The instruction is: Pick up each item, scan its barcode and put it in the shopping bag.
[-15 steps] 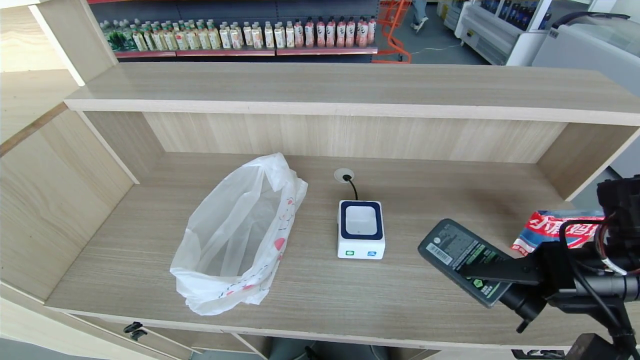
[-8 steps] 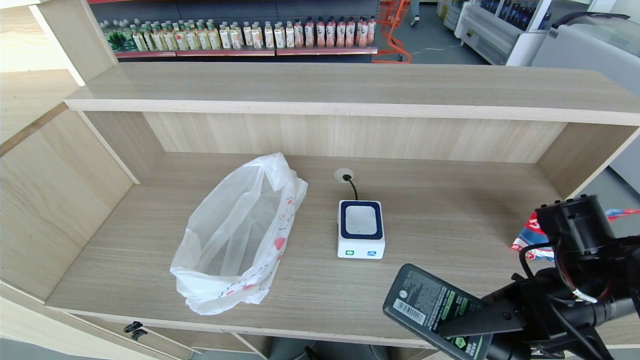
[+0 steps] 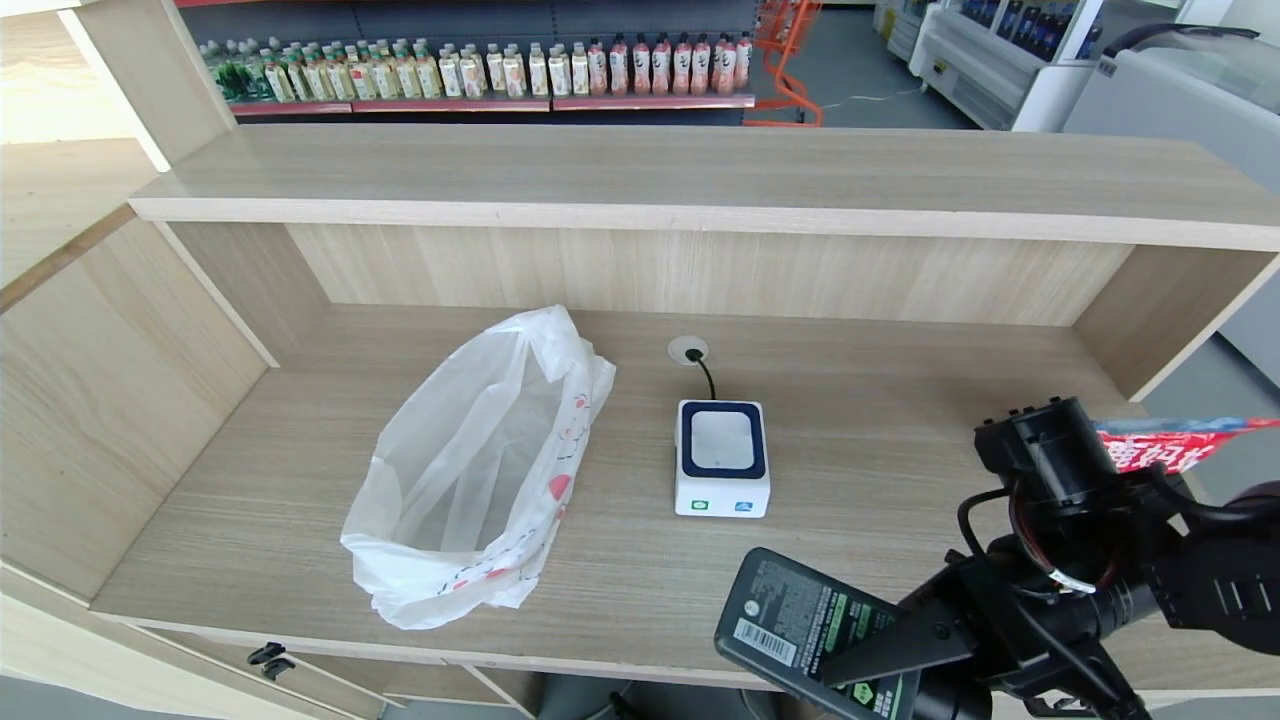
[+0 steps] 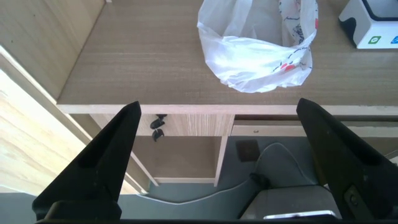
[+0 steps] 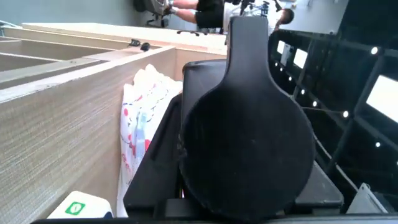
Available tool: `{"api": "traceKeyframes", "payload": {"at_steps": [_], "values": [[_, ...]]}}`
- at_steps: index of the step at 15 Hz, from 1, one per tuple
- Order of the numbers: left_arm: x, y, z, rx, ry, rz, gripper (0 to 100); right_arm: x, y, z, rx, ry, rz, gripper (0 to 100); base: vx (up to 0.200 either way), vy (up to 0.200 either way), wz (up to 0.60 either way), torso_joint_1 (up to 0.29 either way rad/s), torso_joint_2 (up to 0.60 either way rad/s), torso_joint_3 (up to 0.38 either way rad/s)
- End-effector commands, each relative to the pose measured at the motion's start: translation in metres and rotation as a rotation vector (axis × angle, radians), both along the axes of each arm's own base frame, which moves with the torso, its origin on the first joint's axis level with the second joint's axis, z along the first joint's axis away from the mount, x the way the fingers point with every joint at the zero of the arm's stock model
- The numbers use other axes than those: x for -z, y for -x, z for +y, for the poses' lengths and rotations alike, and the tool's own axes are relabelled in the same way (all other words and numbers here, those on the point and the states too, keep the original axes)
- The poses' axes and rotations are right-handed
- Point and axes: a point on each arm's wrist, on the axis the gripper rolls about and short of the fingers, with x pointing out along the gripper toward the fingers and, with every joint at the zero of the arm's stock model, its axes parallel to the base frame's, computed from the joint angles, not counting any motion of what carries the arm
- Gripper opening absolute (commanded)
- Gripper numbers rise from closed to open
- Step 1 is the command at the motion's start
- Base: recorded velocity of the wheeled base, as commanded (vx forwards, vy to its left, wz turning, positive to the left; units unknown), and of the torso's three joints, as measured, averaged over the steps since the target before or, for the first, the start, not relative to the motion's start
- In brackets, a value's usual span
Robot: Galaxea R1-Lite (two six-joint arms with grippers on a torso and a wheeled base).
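While the fingers of the right gripper (image 3: 850,665) are clenched on one end of a flat dark packet (image 3: 790,625), the packet is held over the near edge of the counter (image 3: 900,400), lifted off the wood and tilted. One finger is seen laid across its upper face. The packet's long axis is carried on from the finger line, so the free end is pointed to the robot's left, and the barcode (image 3: 765,640) on that free end is turned upward.

And there is the relation that matters: the scanner (image 3: 722,458) is set farther in on the counter, beyond the free end and slightly to the left, with its window facing up. As held, the barcode is turned away from that window, so it is judged that the packet must be rolled over and carried forward before any scan can be made.

Further left, past the scanner, the shopping bag (image 3: 480,470) is stood upright with its mouth open. A red packet (image 3: 1170,445) is seen at the far right behind the arm.

The left gripper (image 4: 219,124) is held above the counter's level, in front of its edge, near the bag, fingers spread wide and nothing between them. The right arm is judged the nearer to the scanner
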Motion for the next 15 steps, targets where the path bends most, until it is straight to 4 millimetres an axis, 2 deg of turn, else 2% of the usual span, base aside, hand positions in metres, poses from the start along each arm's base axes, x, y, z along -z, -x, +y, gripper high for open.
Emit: {"api": "traceKeyframes", "payload": {"at_steps": [1, 4, 15], "values": [[0.0, 0.0, 0.0, 0.0, 0.0, 0.002, 100, 0.004, -0.009, 0.014, -0.057, -0.019, -0.067, 0, 0.0, 0.0, 0.0, 0.0, 0.0, 0.0], [0.0, 0.0, 0.0, 0.0, 0.0, 0.002, 100, -0.002, -0.016, 0.02, -0.077, -0.047, -0.088, 0, 0.0, 0.0, 0.0, 0.0, 0.0, 0.0], [0.0, 0.0, 0.0, 0.0, 0.0, 0.0, 100, -0.007, -0.013, 0.016, -0.093, -0.077, -0.087, 0, 0.0, 0.0, 0.0, 0.0, 0.0, 0.0]]}}
